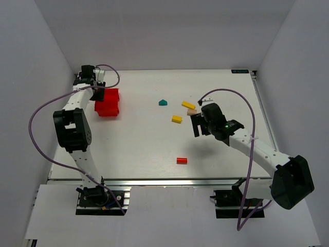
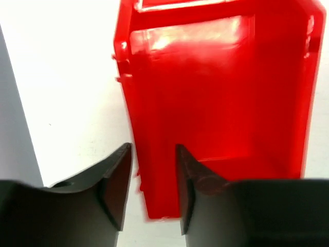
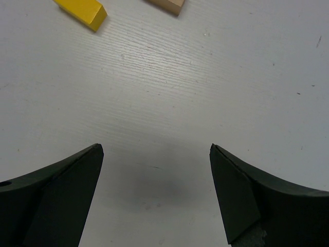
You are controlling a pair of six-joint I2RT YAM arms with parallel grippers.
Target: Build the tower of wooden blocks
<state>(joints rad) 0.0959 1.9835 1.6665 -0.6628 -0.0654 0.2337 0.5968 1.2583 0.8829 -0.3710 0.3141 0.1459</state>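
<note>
Wood block tower (image 1: 177, 119) is no stack yet: five small pieces lie singly, none stacked, right of the middle of the white worktop (image 1: 139, 149). Two are yellow, one a yellow bar (image 1: 188, 105) and one a squarer yellow block (image 1: 177, 119). One pale bare-wood block (image 1: 192, 111) sits just beside the bar. One teal piece (image 1: 163, 102) with a peaked top lies farther left, and one red block (image 1: 181, 160) lies alone toward the near edge. The right gripper (image 3: 157, 149) hangs over bare worktop near the yellow block, claw spread wide. One glossy red plastic bin (image 2: 216, 103) stands near the far-left corner; what shows of its inside is shiny red floor. The left gripper (image 2: 152, 146) straddles its side wall, fingers narrowly apart — whether they pinch it, I cannot tell.
</note>
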